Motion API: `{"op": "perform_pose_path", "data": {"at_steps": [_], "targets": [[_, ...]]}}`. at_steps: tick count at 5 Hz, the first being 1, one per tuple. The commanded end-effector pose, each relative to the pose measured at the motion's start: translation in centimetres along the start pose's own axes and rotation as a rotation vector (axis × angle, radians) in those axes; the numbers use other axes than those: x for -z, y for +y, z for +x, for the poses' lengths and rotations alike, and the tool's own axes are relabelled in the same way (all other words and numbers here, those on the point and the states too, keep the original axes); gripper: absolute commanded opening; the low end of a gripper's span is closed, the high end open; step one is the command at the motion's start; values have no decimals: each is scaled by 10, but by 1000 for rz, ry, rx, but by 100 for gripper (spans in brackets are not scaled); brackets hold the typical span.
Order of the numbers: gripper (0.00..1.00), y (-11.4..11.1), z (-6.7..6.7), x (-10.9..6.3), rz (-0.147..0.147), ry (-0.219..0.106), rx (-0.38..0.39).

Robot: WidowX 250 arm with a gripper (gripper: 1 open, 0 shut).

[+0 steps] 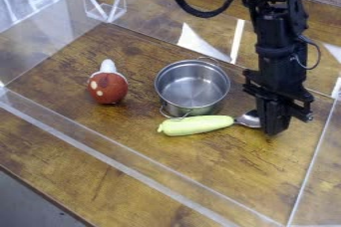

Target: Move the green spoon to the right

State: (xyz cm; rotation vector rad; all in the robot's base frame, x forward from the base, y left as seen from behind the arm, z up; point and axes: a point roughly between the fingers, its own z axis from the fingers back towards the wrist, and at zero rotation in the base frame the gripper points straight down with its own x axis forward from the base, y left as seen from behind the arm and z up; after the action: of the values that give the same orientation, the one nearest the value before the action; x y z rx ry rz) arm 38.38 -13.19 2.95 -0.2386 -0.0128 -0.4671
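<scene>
The one view looks down at a slant on a brown wooden bench [94, 92] ringed by low clear plastic walls [147, 176].

Near the middle stands a steel pot [194, 87], round, shiny and upright, with nothing showing inside it. Just in front of it, on the near side, lies the spoon [194, 125]: a slim pale yellow-green piece flat on the wood, running left to right with its right end a little farther from the camera than its left. It sits close to the pot's near rim; whether the two touch cannot be told.

To the left, well apart from the pot, a round red toy [110, 89] with a white top rests on the bench.

On the right, the black arm [277, 32] comes down from the top edge, nearly vertical. Its hand [274, 126] points steeply down and reaches the bench just beside the spoon's right end. The fingers are clenched together with no gap showing between them. A small grey, shiny part lies at the hand's left side, the spoon's metal bowl, at the right end of its pale handle. Nothing shows clamped in the hand, and whether it touches the spoon's end cannot be told.
</scene>
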Motion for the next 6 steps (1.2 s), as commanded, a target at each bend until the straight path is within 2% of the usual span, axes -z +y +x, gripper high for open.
{"op": "perform_pose_path", "data": {"at_steps": [1,2,4,6], "targets": [[0,-21,19,-19,15,-68,54],[0,-15,21,-18,19,-60,74],[0,-4,19,-29,36,-83,-28],[0,9,19,-35,59,-115,-175]]}}
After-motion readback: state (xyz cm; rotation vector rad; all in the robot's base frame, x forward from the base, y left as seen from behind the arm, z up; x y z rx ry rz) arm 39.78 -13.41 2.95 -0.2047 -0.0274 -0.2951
